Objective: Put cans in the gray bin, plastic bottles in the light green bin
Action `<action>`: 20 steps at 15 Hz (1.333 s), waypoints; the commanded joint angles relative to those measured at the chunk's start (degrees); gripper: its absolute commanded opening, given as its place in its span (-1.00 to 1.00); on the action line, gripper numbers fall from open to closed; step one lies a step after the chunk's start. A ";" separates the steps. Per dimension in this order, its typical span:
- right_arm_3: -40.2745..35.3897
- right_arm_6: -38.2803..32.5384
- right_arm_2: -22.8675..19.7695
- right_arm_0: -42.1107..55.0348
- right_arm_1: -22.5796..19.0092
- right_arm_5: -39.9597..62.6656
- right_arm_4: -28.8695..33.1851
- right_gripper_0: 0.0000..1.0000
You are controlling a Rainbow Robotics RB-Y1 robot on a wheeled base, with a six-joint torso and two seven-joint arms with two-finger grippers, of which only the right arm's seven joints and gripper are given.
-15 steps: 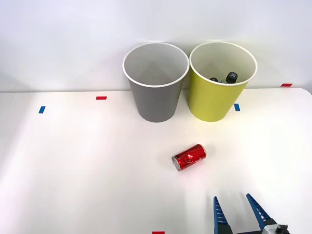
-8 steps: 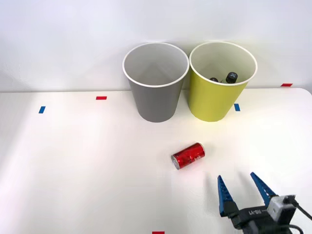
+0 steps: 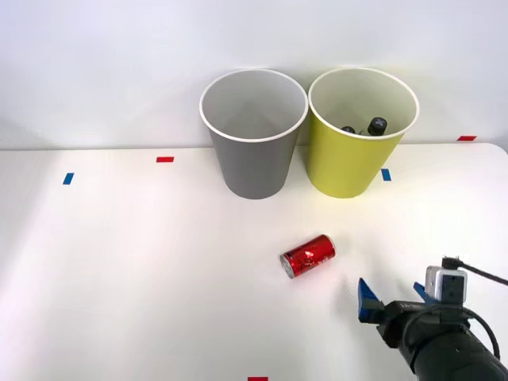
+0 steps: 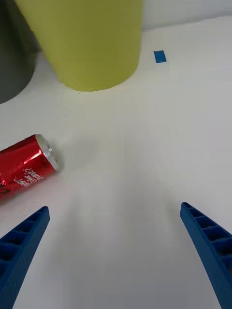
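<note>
**Right arm advances toward the red can**

Since the earlier frame the right gripper [image 3: 394, 295] has pushed further onto the table [image 3: 119, 270], its black wrist now well in view, while the red can [image 3: 307, 255] has stayed lying on its side. The blue ribbed fingers [image 4: 24, 236] are spread wide with nothing between them. The can lies just ahead of the gripper and to its left, apart from the fingers, silver end facing the gap. Well beyond the gripper stand the gray bin [image 3: 254, 159] and light green bin [image 3: 349, 163], side by side; black-capped plastic bottles [image 3: 376, 125] poke up inside the green one.
</note>
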 commanded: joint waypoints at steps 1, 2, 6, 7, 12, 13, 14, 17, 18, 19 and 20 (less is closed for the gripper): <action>-6.76 -14.45 4.80 -8.23 0.29 20.28 4.67 0.88; -6.76 -17.88 5.76 -10.43 0.20 23.88 4.58 0.87; -6.76 -28.60 7.61 -20.01 -0.50 37.50 -0.95 0.87; -6.76 -31.94 7.61 -22.64 -0.59 40.49 -3.15 0.87; -6.23 -43.02 6.38 -30.99 -2.08 49.37 -13.43 0.88; -5.44 -45.04 6.11 -32.31 -3.75 49.37 -16.33 0.88; -4.47 -46.53 6.03 -33.63 -5.42 49.28 -18.35 0.88; -1.39 -49.26 5.85 -37.58 -9.03 49.19 -23.98 0.87; -0.08 -49.78 5.23 -38.55 -9.03 49.19 -26.18 0.88; 0.45 -51.45 5.06 -38.99 -8.94 49.19 -27.14 0.88; 0.54 -54.18 5.06 -39.60 -9.03 49.19 -28.20 0.88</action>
